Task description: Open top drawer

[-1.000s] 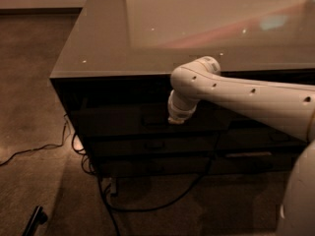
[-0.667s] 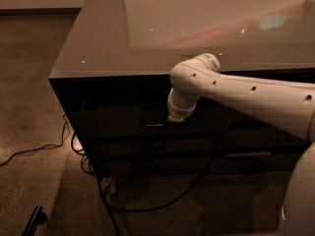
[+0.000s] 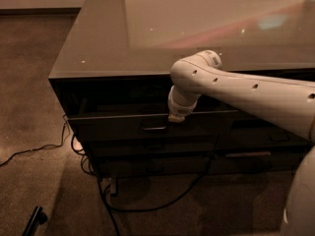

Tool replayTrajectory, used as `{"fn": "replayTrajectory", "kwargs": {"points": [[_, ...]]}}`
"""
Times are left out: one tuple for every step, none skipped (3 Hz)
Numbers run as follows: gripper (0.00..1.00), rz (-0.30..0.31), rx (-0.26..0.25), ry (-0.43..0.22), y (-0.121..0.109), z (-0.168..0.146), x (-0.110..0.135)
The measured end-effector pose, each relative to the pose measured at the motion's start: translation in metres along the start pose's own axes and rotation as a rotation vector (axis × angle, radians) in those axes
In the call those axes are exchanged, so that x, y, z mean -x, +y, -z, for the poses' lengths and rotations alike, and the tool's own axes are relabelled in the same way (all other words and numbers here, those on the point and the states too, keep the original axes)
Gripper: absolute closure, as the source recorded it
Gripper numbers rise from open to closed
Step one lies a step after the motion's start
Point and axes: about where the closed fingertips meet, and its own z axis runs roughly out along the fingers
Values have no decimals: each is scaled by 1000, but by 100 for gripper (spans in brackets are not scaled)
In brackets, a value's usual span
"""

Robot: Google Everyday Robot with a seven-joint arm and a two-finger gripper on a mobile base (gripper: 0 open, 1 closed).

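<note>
dark grey top drawer point(image 3: 113, 127) lies just below the end effector point(image 3: 177, 117), its long axis running sideways under the glossy worktop point(image 3: 108, 48), its front standing slightly proud with a dark gap above it. the loop handle point(image 3: 153, 128) sits just beside the end effector, low and to its left. the end effector hangs at the drawer's upper edge; its opening cannot be told.
</note>
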Motion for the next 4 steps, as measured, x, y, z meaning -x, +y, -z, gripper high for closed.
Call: {"fn": "replayTrajectory", "kwargs": {"points": [[12,1,33,4,16,5,-10],[0,1,33,4,16,4,-10],[0,1,33,4,16,4,-10],[0,9,21,21,29,7,-11]]}}
